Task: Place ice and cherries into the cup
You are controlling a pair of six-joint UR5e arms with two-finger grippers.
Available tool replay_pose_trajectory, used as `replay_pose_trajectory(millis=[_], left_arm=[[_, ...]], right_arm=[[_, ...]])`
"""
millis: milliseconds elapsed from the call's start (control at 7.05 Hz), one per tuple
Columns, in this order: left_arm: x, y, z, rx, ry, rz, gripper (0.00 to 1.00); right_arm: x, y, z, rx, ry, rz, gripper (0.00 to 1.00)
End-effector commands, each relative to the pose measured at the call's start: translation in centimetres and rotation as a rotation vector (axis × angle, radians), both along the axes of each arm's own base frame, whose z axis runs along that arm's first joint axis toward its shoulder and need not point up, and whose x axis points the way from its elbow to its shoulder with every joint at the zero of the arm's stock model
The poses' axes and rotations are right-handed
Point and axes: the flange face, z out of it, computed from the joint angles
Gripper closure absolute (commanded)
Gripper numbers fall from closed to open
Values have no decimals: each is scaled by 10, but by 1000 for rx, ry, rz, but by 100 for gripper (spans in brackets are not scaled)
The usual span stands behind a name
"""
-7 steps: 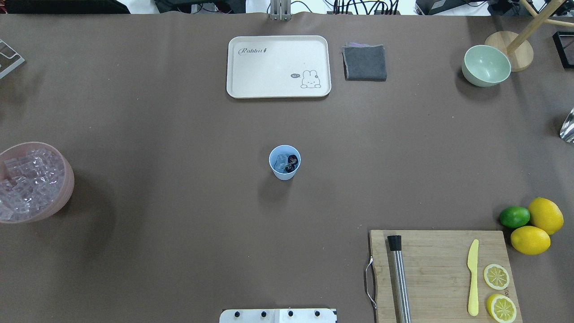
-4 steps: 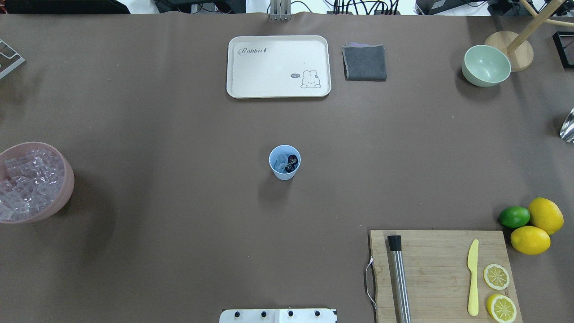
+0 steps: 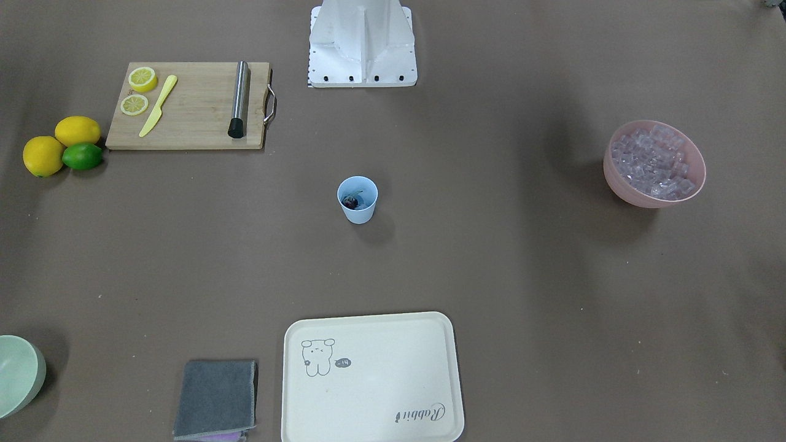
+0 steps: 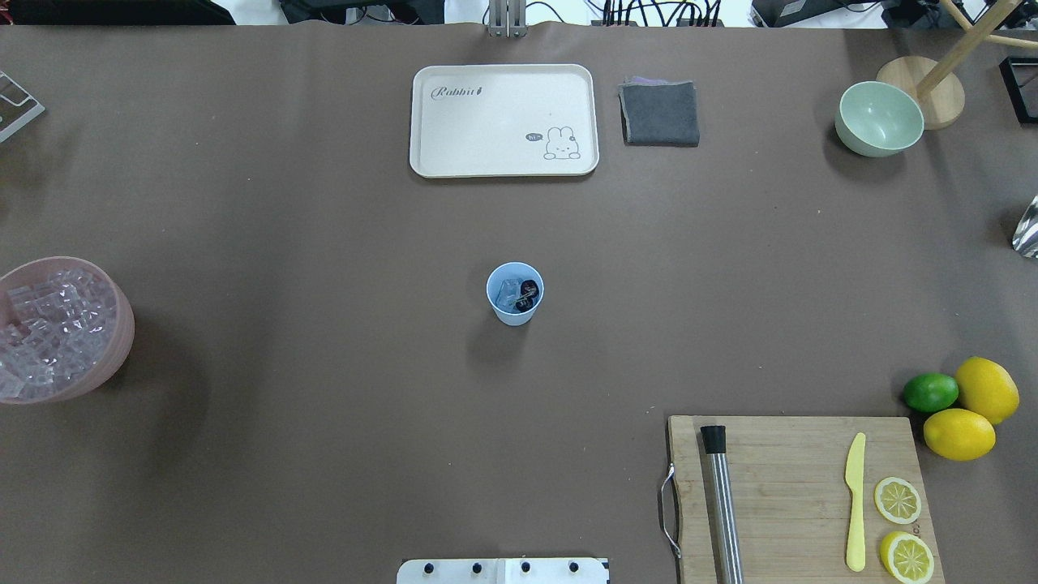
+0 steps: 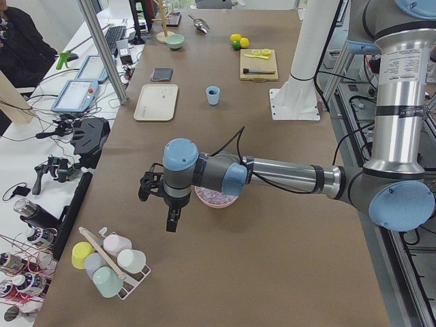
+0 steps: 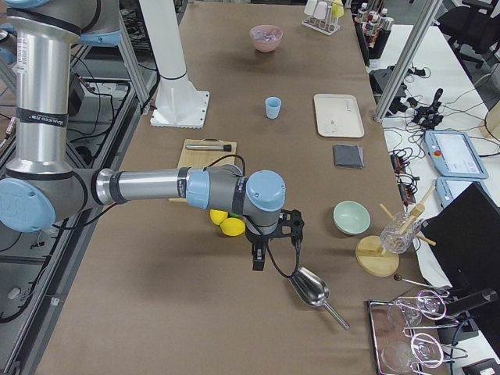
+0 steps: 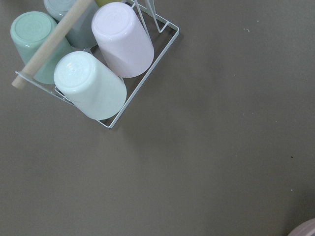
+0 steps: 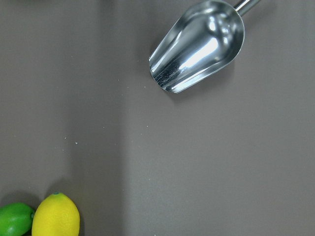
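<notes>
The cup [image 4: 514, 316] already holds ice [image 4: 508, 293] and cherries [image 4: 529, 289]; a careless arm sweep could tip it. Whether the left tool [image 5: 171, 220] or the right tool [image 6: 258, 258] is clenched, I cannot tell.

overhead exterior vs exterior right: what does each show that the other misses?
Only overhead exterior: inside the cup, ice and the cherries. Only exterior right: the right gripper, hanging above the table near the lemons; open or shut, cannot tell. Both: the cup, the tray, the grey cloth, the green bowl, the cutting board.
</notes>
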Motion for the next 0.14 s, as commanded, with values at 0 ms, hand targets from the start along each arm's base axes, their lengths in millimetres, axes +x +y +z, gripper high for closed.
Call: replay_pose_trajectory(millis=[0], left_arm=[[0, 0, 2, -5, -4, -1, 2]], right_arm=[[0, 0, -2, 5, 2, 0, 0]])
